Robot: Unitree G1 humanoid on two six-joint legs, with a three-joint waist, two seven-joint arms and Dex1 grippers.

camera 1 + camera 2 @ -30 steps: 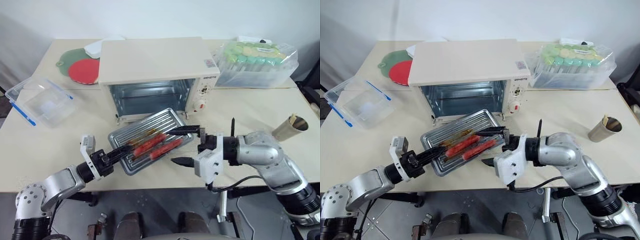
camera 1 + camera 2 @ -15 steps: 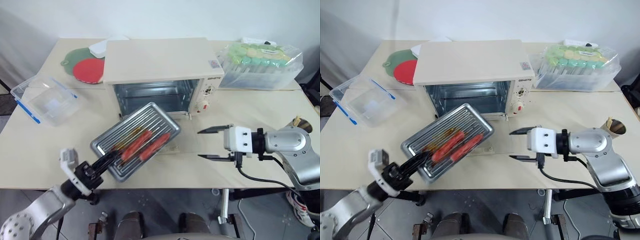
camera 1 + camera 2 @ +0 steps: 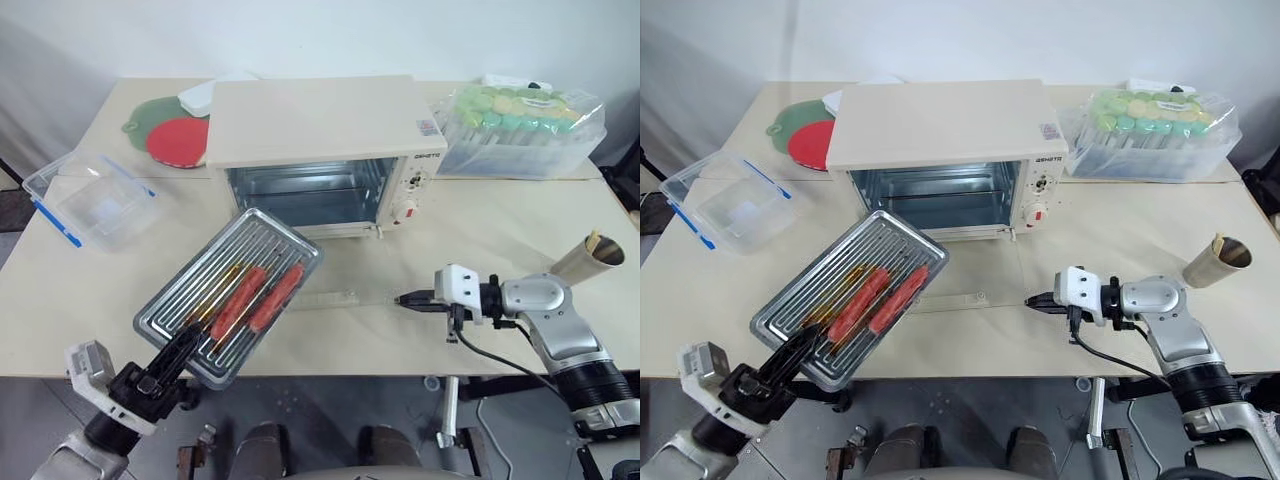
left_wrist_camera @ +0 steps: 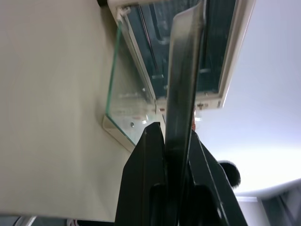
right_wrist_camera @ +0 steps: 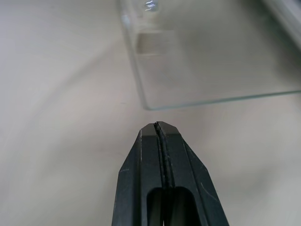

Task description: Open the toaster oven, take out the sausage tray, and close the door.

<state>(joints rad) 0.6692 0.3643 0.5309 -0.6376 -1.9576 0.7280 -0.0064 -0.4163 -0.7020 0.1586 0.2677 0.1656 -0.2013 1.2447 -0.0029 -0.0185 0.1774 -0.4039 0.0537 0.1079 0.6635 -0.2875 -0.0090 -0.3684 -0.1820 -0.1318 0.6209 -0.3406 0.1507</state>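
Clamped on the near rim of the sausage tray (image 3: 228, 302), the left gripper (image 3: 172, 352) carries it tilted above the table (image 3: 500, 225), in front of the toaster oven (image 3: 325, 150) and a little to its left. I judge the tray is out and must next be set down, then the door (image 3: 335, 297) closed. It lies flat, clear glass. The right gripper (image 3: 405, 299), fingers pressed together and empty, points at its right end. The tray is ridged shiny metal with red sausages.
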